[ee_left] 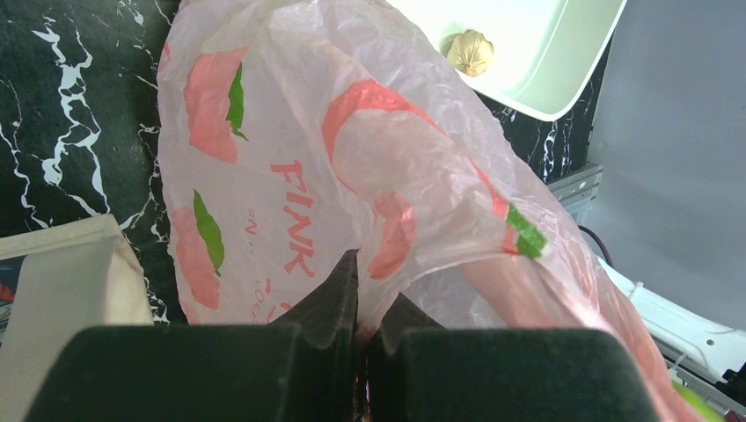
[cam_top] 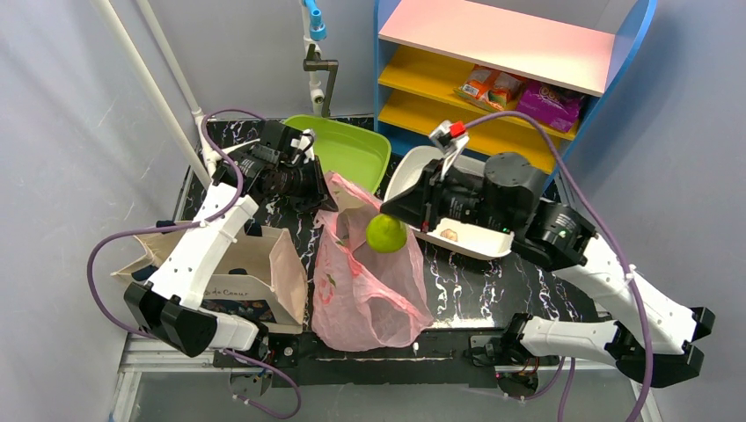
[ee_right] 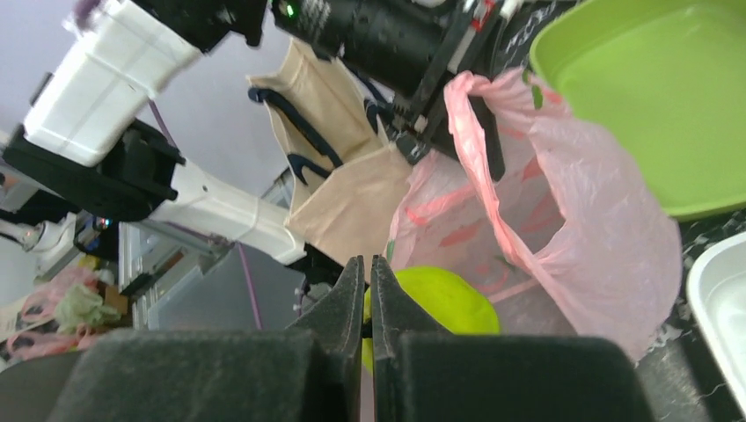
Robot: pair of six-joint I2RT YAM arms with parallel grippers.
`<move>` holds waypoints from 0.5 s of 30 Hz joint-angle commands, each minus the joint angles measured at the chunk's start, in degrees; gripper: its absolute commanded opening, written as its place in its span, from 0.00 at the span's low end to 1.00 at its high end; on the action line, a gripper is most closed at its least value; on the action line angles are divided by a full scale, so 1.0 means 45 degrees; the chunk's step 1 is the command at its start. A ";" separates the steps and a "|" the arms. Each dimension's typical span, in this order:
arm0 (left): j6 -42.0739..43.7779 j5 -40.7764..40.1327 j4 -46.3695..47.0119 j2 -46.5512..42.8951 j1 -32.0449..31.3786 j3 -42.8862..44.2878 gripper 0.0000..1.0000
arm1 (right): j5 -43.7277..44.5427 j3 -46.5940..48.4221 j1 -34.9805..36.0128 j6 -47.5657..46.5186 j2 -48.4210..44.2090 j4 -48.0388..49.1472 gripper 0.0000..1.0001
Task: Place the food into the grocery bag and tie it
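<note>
**Pear at the bag's mouth on a thin pinch**

The pear (cam_top: 385, 233) is seen at the raised upper edge of the pink grocery bag (cam_top: 365, 294), right at the tips of the right tool (ee_right: 368, 268). That tool's jaws are closed almost flat, so only a thin pinch, probably on the stem, can be judged; the contact itself is hidden. The bag's rim is clamped in the fully closed left tool (ee_left: 362, 294) and held up above the table (cam_top: 479, 290). Whether the pear is over the opening or just beside it cannot be told.

Such a slight hold could slip, and the pear could be dropped against the rim and lost onto the table. Since the mouth is supported at one point only, it could sag shut. If the film is dragged, it could be torn or pulled free.
</note>
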 commanded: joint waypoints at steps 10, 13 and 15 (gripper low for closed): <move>0.0284 -0.0162 -0.0545 -0.1169 0.0065 -0.0404 0.00 | 0.0880 -0.0220 0.1382 -0.0089 0.1338 0.0951 0.36; 0.0274 -0.0167 -0.0574 -0.1277 0.0065 -0.0440 0.00 | 0.0904 0.0050 0.1558 -0.0223 0.1597 0.0694 0.75; 0.0301 -0.0169 -0.0601 -0.1359 0.0065 -0.0490 0.00 | 0.0973 0.0047 0.1641 -0.0259 0.1647 0.0675 0.78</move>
